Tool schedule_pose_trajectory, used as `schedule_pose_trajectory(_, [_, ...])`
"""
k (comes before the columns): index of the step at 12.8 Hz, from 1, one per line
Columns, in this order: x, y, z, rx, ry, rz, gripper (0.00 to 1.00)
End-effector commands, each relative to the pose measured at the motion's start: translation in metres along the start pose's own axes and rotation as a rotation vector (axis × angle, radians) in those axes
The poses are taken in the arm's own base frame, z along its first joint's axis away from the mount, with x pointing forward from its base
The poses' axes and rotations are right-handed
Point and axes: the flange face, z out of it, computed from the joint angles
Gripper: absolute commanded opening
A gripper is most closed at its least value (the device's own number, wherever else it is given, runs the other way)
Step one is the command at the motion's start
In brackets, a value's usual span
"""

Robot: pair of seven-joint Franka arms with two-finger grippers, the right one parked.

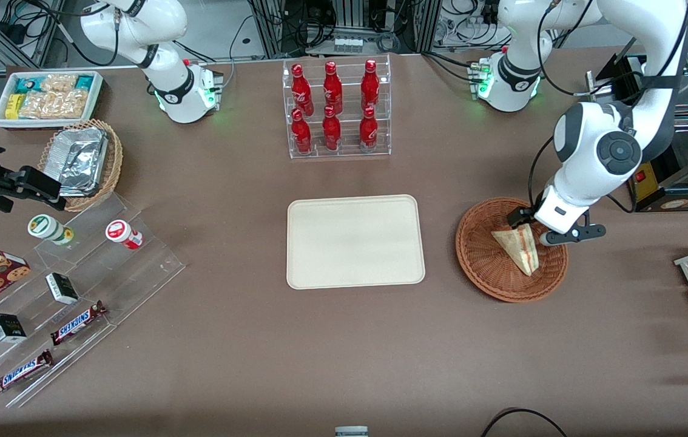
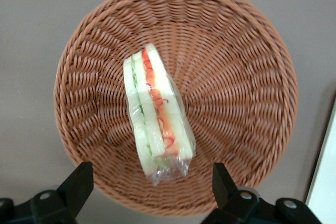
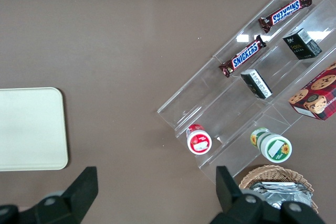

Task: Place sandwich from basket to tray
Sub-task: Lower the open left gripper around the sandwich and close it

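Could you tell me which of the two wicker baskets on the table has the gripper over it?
The reddish-brown basket holding the sandwich, toward the working arm's end. The open gripper hangs above it. The lighter tan basket holds foil containers.

brown matte table, carrying a flat cream-beige rectangular tray at its middle, a round reddish-brown woven wicker basket beside it toward the working arm's end under the left arm's gripper, and a clear acrylic rack of red bottles farther from the front camera.
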Motion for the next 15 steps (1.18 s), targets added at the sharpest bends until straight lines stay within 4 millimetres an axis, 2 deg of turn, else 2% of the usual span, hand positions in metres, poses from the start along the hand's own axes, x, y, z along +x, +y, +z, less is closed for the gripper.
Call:
schedule_pose_trajectory(1, [-0.01, 0.002, 0.017, -0.02, 0.032, -0.222, 1.0])
schedule_pose_trajectory(6, [-0.005, 0.005, 0.036, -0.035, 0.028, -0.411, 1.0])
schedule_pose_trajectory(8, [-0.003, 0.006, 0.052, -0.049, 0.034, -0.424, 1.0])
schedule_pose_trajectory(10, [-0.002, 0.005, 0.058, -0.049, 0.031, -0.429, 1.0])
schedule_pose_trajectory(11, [-0.002, 0.004, 0.058, -0.047, 0.028, -0.432, 0.92])
schedule_pose_trajectory(12, [-0.002, 0.005, 0.058, -0.046, 0.027, -0.435, 0.71])
schedule_pose_trajectory(13, [-0.003, 0.005, 0.056, -0.045, 0.026, -0.424, 0.31])
schedule_pose_trajectory(14, [-0.003, 0.005, 0.055, -0.045, 0.028, -0.41, 0.12])
schedule_pose_trajectory(15, [-0.002, 0.005, 0.052, -0.046, 0.033, -0.392, 0.08])
